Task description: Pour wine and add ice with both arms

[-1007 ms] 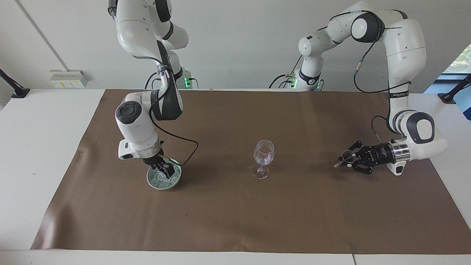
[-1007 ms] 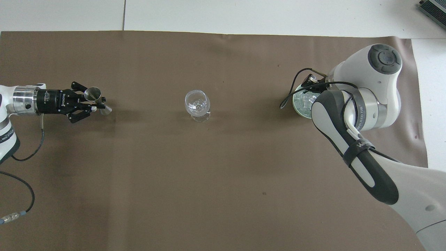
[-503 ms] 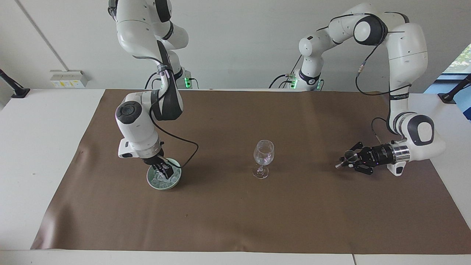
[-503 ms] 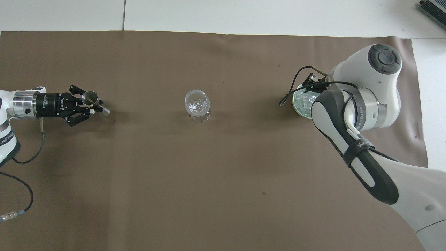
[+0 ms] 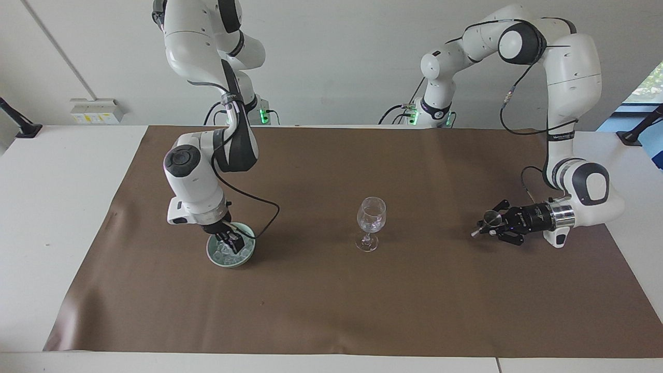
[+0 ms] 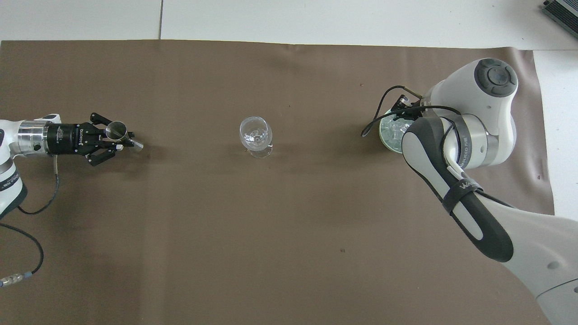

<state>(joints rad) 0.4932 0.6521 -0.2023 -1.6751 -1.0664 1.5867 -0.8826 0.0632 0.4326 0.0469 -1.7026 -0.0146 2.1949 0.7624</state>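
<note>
A clear stemmed wine glass (image 5: 371,213) (image 6: 255,132) stands upright mid-mat. Toward the right arm's end sits a green bowl (image 5: 213,257) (image 6: 383,136) heaped with ice (image 5: 221,252) (image 6: 393,132). My right gripper (image 5: 231,240) points down into that bowl among the chunks; in the overhead view the arm's wrist covers most of it. My left gripper (image 5: 486,226) (image 6: 121,138) lies level, low over the mat toward the left arm's end, shut on a small steel jigger (image 5: 490,217) (image 6: 116,130). Wine is out of view.
A brown mat (image 5: 331,311) (image 6: 226,225) covers the white table (image 5: 57,207). A cable loops from the right wrist down beside the bowl (image 5: 269,212). The left arm's cable hangs in the air.
My left gripper has barely moved with the jigger. The right gripper has stayed in the bowl, shifting only slightly.
</note>
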